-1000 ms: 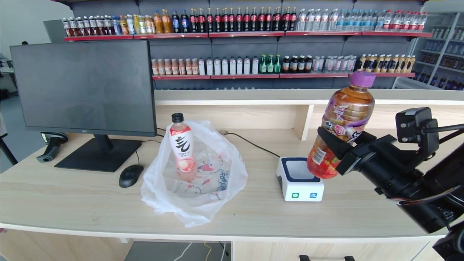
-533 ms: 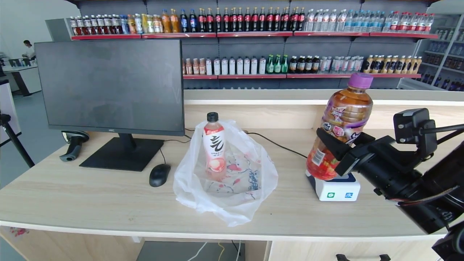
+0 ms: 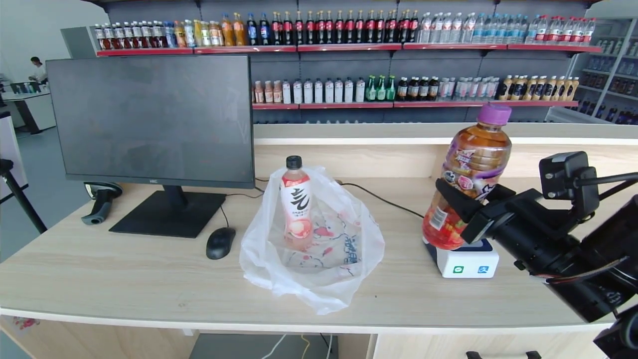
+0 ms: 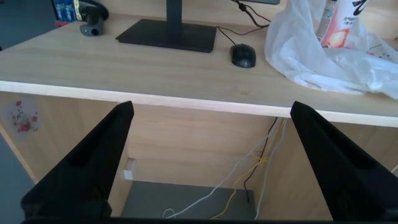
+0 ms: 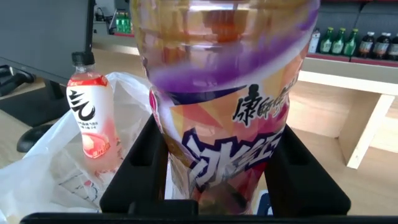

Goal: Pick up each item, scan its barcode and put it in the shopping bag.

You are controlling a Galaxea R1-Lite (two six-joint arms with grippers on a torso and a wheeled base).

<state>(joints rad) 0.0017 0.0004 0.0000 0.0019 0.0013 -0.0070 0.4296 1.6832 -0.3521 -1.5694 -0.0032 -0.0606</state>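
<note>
Counter [image 3: 124, 279]: pale wood.
Monitor [image 3: 149, 114]: dark, left rear.
Bag [image 3: 319, 269]: white, open, mid-counter.
Right gripper [image 3: 456, 202]: clamped on the tea bottle's middle.
Left gripper [image 4: 208, 115]: fingers wide apart, holding nothing, in front of the counter's front edge.
Tea bottle [image 3: 471, 169]: purple cap, tilted, over the scanner.
Pink bottle [image 3: 297, 209]: upright inside the bag.
Scanner [image 3: 466, 259]: white box, right of the bag.

The worktop [image 3: 124, 279] is pale wood-grain laminate, smooth and matt. The shopping bag [image 3: 319, 281] is thin, crinkled, translucent plastic with a soft sheen. The pink bottle [image 3: 296, 209] inside it and the tea bottle [image 3: 476, 154] at three o'clock are clear glossy plastic with shiny printed wraps. The right hand [image 3: 457, 205] clamping the tea bottle is probably matt black plastic. The scanner [image 3: 466, 263] has a glossy white casing.
</note>
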